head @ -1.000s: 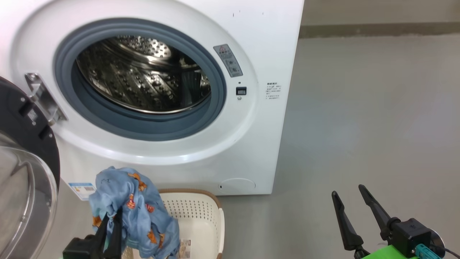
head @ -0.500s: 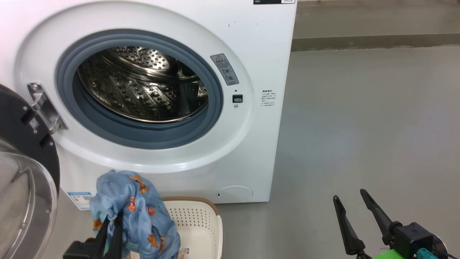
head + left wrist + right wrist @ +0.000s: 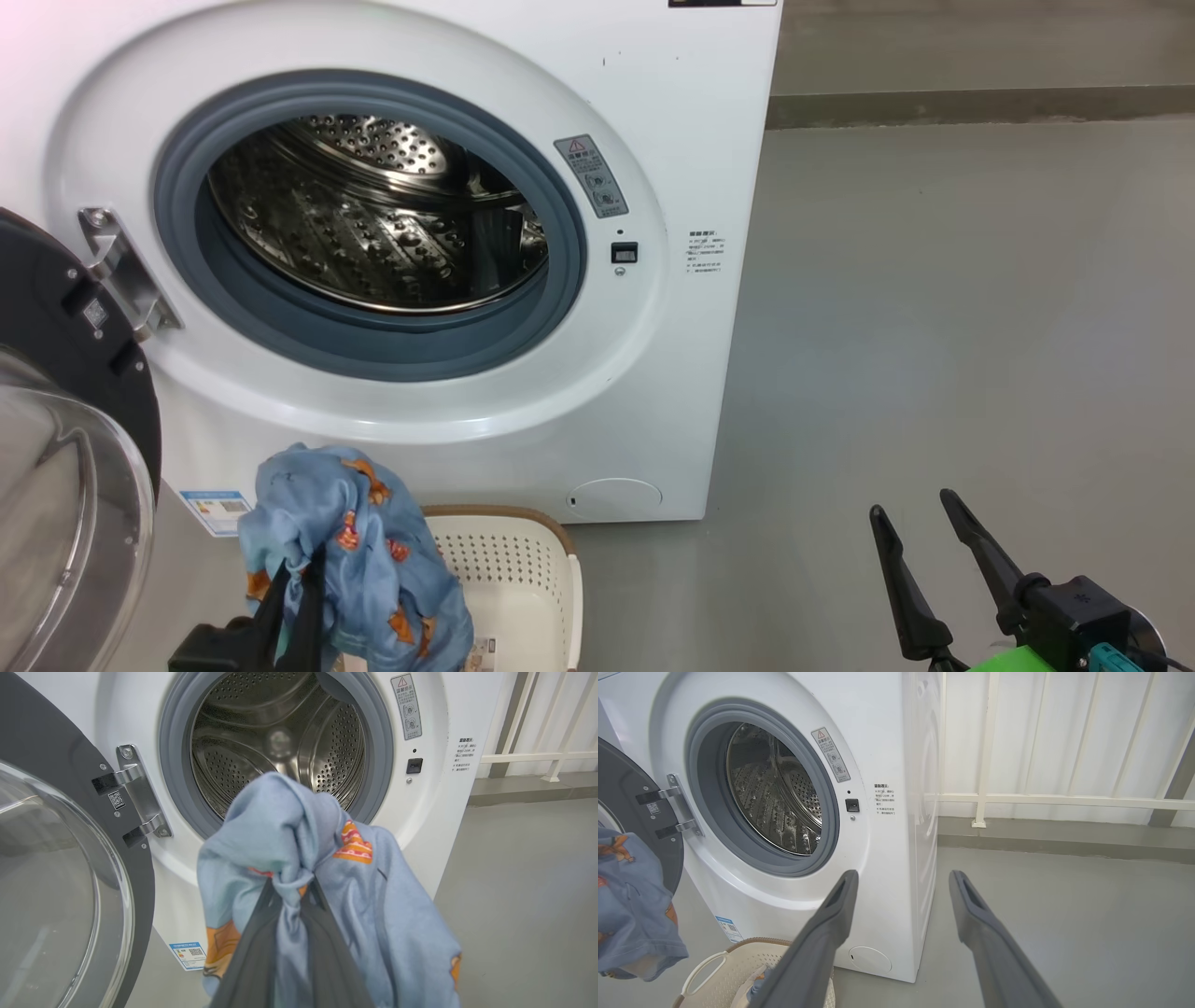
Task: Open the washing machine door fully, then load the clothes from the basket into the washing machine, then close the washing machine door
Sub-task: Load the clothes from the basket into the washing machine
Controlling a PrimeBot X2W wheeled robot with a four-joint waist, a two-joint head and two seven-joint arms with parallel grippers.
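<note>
The white washing machine (image 3: 672, 140) stands with its steel drum (image 3: 373, 215) empty. Its door (image 3: 56, 317) is swung open to the left, glass bowl facing me. My left gripper (image 3: 297, 565) is shut on a bunch of light blue clothes (image 3: 364, 541) with orange figures, hanging above the left end of the cream basket (image 3: 523, 569). In the left wrist view the clothes (image 3: 373, 896) droop around the left gripper (image 3: 293, 882), below the drum opening. My right gripper (image 3: 913, 504) is open and holds nothing, over the floor at the lower right. More cloth (image 3: 754, 982) lies in the basket (image 3: 714, 970).
Grey floor (image 3: 934, 327) stretches to the right of the machine. A white railing (image 3: 1017, 798) and a low kerb run behind it. The open door's hinge (image 3: 121, 271) sticks out at the left of the opening.
The head view has tilted and shifted slightly. The left gripper still holds the blue clothes in about the same place over the basket, and the right gripper has not moved.
</note>
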